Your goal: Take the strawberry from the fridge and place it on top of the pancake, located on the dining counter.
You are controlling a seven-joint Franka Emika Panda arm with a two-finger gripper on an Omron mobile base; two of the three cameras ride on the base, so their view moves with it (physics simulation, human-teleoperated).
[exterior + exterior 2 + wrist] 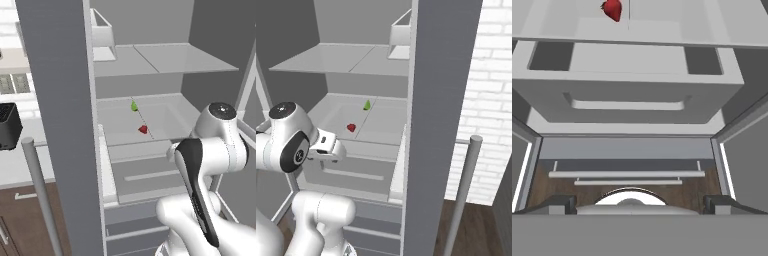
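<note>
Your strawberry (pixel 143 129) lies on the fridge (pixel 65 125) shelf (pixel 165 117), near its front edge, with a small green item (pixel 134 106) behind it. The gripper (pixel 639 205) sits low and short of the shelf, its 2 fingers spread wide and empty. Watch the reach — the berry is tiny, so a slightly off approach could knock it away or clip the shelf lip.

One strawberry (pixel 143 129) and one small green item (pixel 134 106) are seen on the lower shelf (pixel 170 117) of the fridge (pixel 60 100). Two shelves are counted inside, and several door bins (pixel 102 35). One black appliance (pixel 9 126) is seen at the left.
</note>
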